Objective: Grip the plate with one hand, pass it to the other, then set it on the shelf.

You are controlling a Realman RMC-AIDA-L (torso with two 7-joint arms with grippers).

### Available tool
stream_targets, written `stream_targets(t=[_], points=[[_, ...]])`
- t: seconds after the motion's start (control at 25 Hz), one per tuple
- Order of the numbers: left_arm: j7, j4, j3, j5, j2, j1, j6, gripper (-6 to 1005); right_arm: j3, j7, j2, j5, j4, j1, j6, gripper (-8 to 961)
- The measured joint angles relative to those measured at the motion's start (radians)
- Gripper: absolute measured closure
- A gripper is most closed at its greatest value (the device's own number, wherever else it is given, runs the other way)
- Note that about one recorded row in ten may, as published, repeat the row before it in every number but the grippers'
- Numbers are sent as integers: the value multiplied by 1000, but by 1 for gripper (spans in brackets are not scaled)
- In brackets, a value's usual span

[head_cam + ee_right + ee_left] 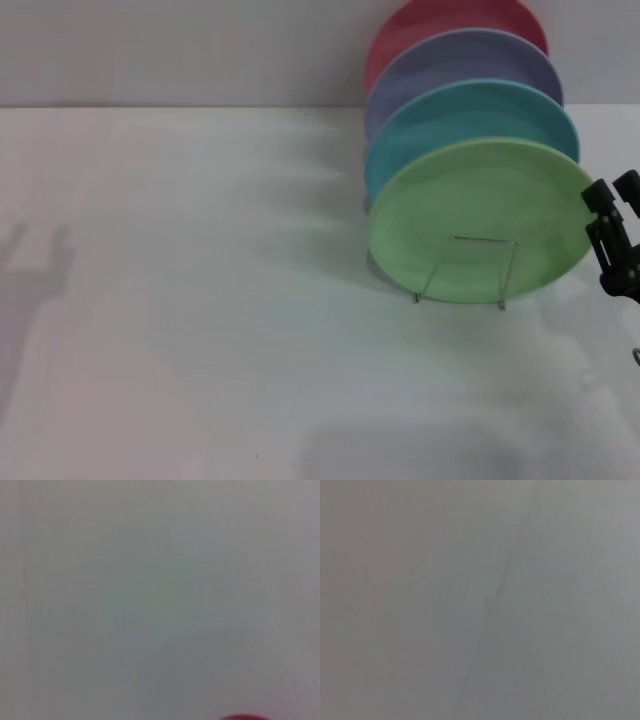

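Note:
The light green plate [470, 205] stands upright at the front of a row of plates in the head view. It leans in the thin wire shelf [482, 239], and one wire loop shows in front of its lower face. My right gripper [612, 188] is at the right edge of the head view, just beside the plate's right rim. Its two black fingertips are apart with nothing between them. My left gripper is out of view, and the left wrist view shows only blank grey surface.
Behind the green plate stand a turquoise plate [470, 110], a lavender plate [465, 60] and a red plate [440, 20]. The white table [200, 300] spreads to the left and front. A red sliver [240, 717] shows at the edge of the right wrist view.

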Motion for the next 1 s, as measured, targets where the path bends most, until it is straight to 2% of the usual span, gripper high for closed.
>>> stream_targets(t=[0.12, 0.24, 0.28, 0.32, 0.44, 0.48, 0.52, 0.68, 0.84, 1.0], points=[[2, 0, -3, 5, 0, -3, -3, 434, 0, 3, 1, -9, 2, -20, -63, 598], [14, 2, -7, 6, 0, -4, -5, 434, 30, 7, 2, 4, 10, -77, -177, 599], [28, 11, -22, 6, -1, -4, -6, 434, 97, 20, 3, 46, 6, -133, -262, 599], [28, 11, -22, 6, -1, -4, -6, 434, 97, 20, 3, 46, 6, -133, -262, 599], [62, 33, -55, 5, -7, -6, -8, 433, 205, 120, 0, 139, -51, -175, -307, 599], [74, 43, -65, 5, -9, -8, -10, 433, 272, 246, 0, 199, -144, -171, -283, 599], [85, 58, -77, 5, -11, -12, -14, 433, 272, 246, 0, 199, -144, -171, -283, 599], [102, 169, -116, 5, -25, -51, -53, 433, 329, 383, 1, 255, -332, -104, -146, 600], [110, 243, -115, 5, -30, -88, -106, 416, 333, 383, -1, 262, -391, -63, -100, 600], [120, 282, -139, -2, -52, -111, -178, 346, 341, 383, -6, 277, -428, -23, -84, 481]])
